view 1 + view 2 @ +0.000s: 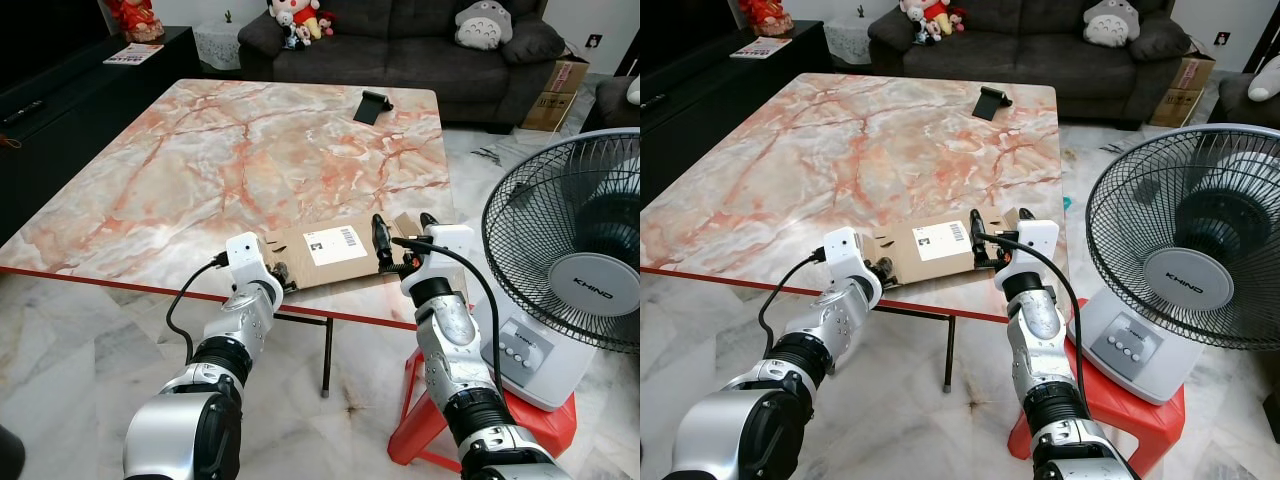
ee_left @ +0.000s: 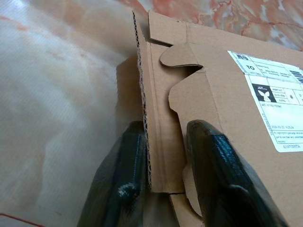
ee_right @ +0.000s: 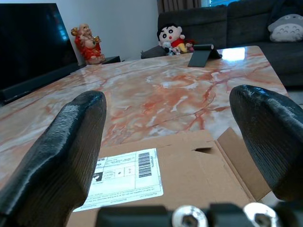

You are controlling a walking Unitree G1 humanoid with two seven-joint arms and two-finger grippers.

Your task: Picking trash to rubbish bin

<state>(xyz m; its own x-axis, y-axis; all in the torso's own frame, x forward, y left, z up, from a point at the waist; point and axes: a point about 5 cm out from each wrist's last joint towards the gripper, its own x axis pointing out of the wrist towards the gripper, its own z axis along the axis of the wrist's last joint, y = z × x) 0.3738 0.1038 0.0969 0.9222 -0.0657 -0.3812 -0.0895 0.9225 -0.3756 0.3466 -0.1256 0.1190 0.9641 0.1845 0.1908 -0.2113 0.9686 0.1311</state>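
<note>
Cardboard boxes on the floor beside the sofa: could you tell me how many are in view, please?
2, stacked at the sofa's right end: a lower box with an upper box on top. The sofa may hide more. The flattened cardboard on the table isn't counted.

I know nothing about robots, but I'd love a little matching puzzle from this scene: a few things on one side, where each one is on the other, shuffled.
Things:
1. flattened brown cardboard box
2. small black stand
3. white electric fan
4. left hand

Places:
A. on a red plastic stool beside the marble table
B. far edge of the table, near the sofa
C. near edge of the table
D. fingers either side of a cardboard flap

Pairs: 1-C, 2-B, 3-A, 4-D
</note>
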